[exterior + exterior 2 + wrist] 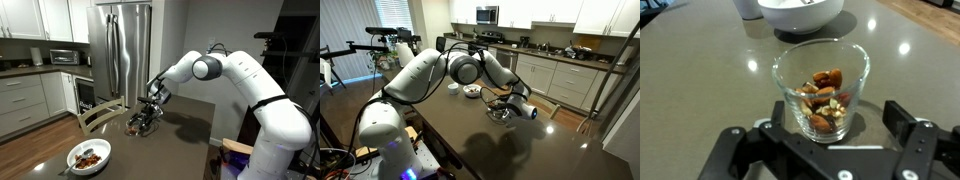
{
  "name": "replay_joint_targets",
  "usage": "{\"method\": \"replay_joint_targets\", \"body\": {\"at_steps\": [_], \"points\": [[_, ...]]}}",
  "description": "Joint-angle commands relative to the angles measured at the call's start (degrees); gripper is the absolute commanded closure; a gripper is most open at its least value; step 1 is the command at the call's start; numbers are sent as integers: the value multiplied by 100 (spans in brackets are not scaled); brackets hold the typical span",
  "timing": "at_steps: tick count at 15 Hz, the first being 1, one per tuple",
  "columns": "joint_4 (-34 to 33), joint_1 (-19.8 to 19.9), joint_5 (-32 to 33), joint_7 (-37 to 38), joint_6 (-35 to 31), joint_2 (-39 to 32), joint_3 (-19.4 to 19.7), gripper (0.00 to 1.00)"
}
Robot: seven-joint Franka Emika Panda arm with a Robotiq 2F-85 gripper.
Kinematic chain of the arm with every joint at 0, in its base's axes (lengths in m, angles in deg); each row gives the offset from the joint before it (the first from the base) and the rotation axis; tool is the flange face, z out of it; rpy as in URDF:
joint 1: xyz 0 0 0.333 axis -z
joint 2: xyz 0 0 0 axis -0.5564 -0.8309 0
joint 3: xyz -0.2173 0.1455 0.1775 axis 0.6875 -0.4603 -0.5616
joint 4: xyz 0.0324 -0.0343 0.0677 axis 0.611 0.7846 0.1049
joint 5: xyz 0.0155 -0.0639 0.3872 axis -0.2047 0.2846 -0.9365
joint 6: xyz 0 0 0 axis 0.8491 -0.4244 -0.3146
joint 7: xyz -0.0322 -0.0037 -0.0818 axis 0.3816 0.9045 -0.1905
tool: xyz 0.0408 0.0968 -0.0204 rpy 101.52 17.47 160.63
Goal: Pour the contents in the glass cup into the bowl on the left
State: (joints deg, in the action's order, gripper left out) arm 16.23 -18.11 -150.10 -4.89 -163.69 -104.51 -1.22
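— Gripper (820, 140) sits low at the bottom of the wrist view, jaws spread wide, one on each side of the glass cup (821, 88), clamped on nothing!
— And the dark table (190, 130)?
— It carries everything. The white bowl (88, 157) is lower left in an exterior view, with reddish bits inside.
— The cup?
— Upright, mid-frame at the wrist, with the bowl at the top edge. Contents (824, 100): brown bits heaped at its bottom.
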Motion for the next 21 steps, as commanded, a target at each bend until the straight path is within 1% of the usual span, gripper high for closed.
{"method": "replay_joint_targets", "body": {"at_steps": [1, 5, 8, 9, 13, 21], "points": [[-4, -8, -301, -141, 44, -92, 27, 0], [28, 41, -778, -134, 31, -182, -12, 0], [22, 29, -969, -138, 82, -221, 8, 0], [-17, -65, -819, -22, 50, -236, 86, 0], [-16, -64, -856, -22, 49, -246, 85, 0], [-129, -83, -562, -186, 303, -258, 99, 0]]}}
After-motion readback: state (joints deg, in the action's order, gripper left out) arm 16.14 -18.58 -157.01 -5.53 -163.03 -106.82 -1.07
